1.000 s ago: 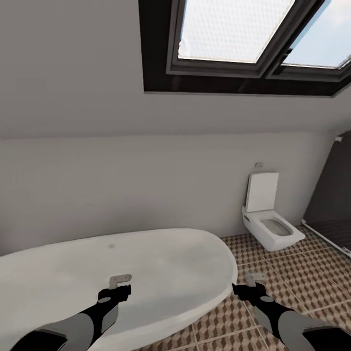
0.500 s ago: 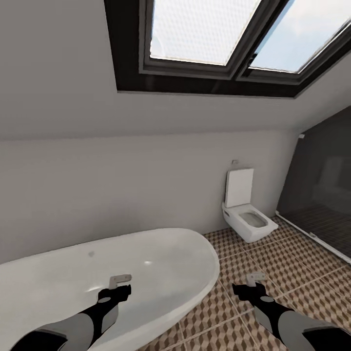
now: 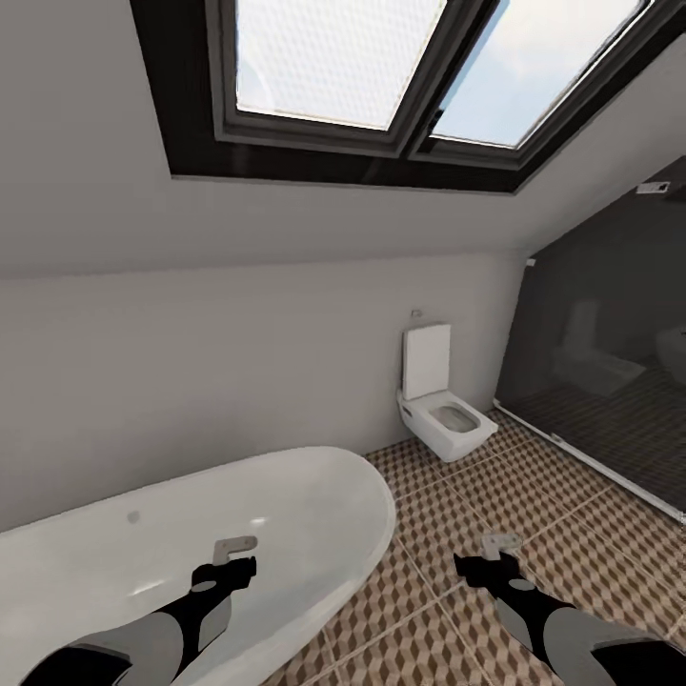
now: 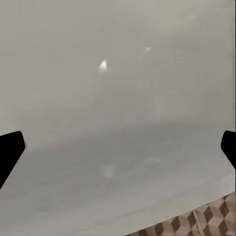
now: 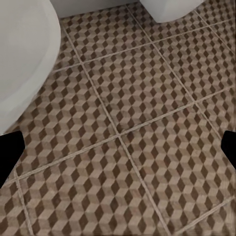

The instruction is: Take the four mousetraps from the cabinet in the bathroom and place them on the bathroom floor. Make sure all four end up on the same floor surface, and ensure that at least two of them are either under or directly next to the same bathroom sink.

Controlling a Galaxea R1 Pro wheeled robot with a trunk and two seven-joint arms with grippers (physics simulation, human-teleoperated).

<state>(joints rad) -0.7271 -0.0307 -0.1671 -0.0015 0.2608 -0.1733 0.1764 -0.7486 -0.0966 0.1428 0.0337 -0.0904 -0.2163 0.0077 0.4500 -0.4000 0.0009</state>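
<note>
I'm on the search step, both pincers spread and empty, left pincer (image 3: 232, 557) over the bathtub (image 3: 286, 514), right pincer (image 3: 495, 553) above the bathroom floor (image 3: 457, 495); no cabinet or mousetraps visible, so next I'd turn to find the cabinet.

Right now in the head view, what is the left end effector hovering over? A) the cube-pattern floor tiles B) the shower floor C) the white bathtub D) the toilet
C: the left end effector hangs above the white oval bathtub, and the left wrist view looks into its pale basin; the right end effector is the one over the cube-pattern tiles.
</note>
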